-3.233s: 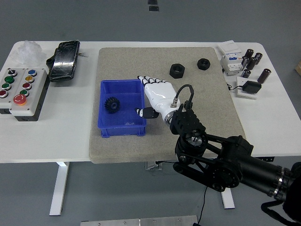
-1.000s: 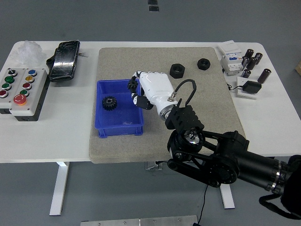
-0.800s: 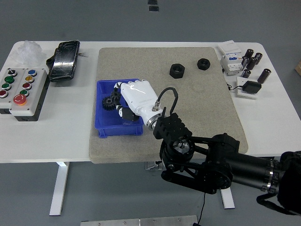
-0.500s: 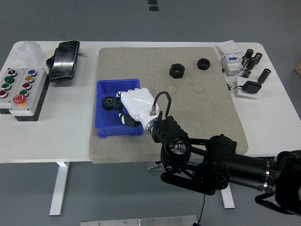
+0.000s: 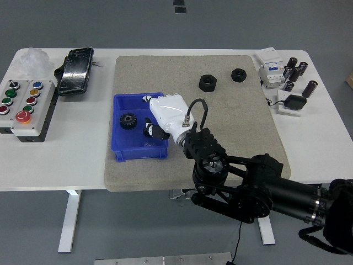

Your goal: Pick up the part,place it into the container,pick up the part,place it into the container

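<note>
Right arm [image 5: 248, 185] in from lower right, nearest the camera, reaching forward-left. Right hand [image 5: 168, 117] over right half of blue container [image 5: 124, 152], palm down, fingers curled under. Small dark object visible beneath curled fingers [image 5: 151, 130]; can't tell if gripped part or just thumb and shadow. Grip state: not determinable. Left hand not in view.

Progress, judged from layout: one black gear [image 5: 128, 120] already down inside container, just left of hand, apart from it. Looks like first pick-and-place done. If hand is carrying a part, second placement in hand; otherwise second pick not yet started.

Further out, beyond hand and to its right on grey mat [image 5: 242, 116]: two black nuts, larger nut [image 5: 207, 82] nearer, smaller nut [image 5: 238, 73] further right. Both untouched, well apart from hand. Likely candidates for remaining picks.

Off task: control box [image 5: 25, 107] and black pouch [image 5: 76, 70] far left of hand, small electrical parts [image 5: 287, 74] far right.
</note>
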Tool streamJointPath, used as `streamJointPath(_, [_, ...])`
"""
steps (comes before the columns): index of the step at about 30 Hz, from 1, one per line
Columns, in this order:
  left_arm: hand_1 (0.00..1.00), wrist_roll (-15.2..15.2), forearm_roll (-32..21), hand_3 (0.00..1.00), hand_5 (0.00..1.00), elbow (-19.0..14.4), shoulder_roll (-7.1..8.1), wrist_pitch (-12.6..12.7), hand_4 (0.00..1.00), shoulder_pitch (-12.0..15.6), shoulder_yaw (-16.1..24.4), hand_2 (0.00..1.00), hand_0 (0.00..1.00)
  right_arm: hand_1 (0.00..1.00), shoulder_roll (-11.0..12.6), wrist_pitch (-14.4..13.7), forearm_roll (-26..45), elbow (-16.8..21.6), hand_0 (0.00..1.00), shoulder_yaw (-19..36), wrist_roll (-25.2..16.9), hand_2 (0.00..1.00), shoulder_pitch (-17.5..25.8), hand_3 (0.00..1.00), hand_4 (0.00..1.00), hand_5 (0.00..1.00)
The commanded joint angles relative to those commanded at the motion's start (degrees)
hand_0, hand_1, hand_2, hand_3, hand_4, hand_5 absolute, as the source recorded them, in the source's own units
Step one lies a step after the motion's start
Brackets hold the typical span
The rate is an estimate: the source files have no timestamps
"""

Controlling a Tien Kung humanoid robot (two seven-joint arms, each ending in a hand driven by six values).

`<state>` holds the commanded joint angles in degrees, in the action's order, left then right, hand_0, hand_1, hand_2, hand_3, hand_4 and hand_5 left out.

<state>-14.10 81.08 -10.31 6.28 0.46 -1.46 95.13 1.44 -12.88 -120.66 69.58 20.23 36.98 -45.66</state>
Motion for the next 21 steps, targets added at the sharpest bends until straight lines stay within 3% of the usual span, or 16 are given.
streamJointPath(5, [0.545,0.1,0.1,0.615,0.349,0.0,-0.01,0.0,0.611,0.0,0.0,0.554,0.614,0.432,0.6,-0.7,-1.4,0.2,0.258,3.0,0.0,0.256,1.2,0.852,0.828,0.406])
streamJointPath(6, [0.545,0.1,0.1,0.615,0.348,0.0,-0.02,0.0,0.611,-0.1,0.0,0.554,0.614,0.43,0.9,-1.6,-1.6,0.4,0.258,4.2,0.0,0.26,1.8,0.832,0.872,0.447])
streamJointPath(11, [0.545,0.2,0.2,0.615,0.348,0.0,-0.18,0.0,0.611,-0.1,0.1,0.554,0.614,0.43,3.0,-7.8,3.0,0.4,0.258,11.4,-0.8,0.26,6.3,0.832,0.872,0.447])
streamJointPath(17, [0.545,0.4,0.0,0.615,0.347,0.0,-0.34,0.0,0.609,0.0,0.1,0.554,0.614,0.422,5.9,-16.1,15.6,-0.5,0.258,23.4,-12.3,0.267,14.5,0.805,0.85,0.434])
streamJointPath(18, [0.545,0.5,0.0,0.615,0.345,0.0,-0.37,-0.1,0.607,0.1,0.1,0.554,0.614,0.629,6.2,-16.6,17.9,-0.3,0.402,25.6,-14.6,0.64,16.2,0.772,0.87,0.486])
streamJointPath(21, [0.545,0.5,0.2,0.615,0.345,0.0,-0.43,-0.1,0.607,0.4,0.3,0.554,0.614,0.629,7.5,-16.0,24.4,2.0,0.402,32.2,-21.1,0.64,21.1,0.772,0.87,0.486])
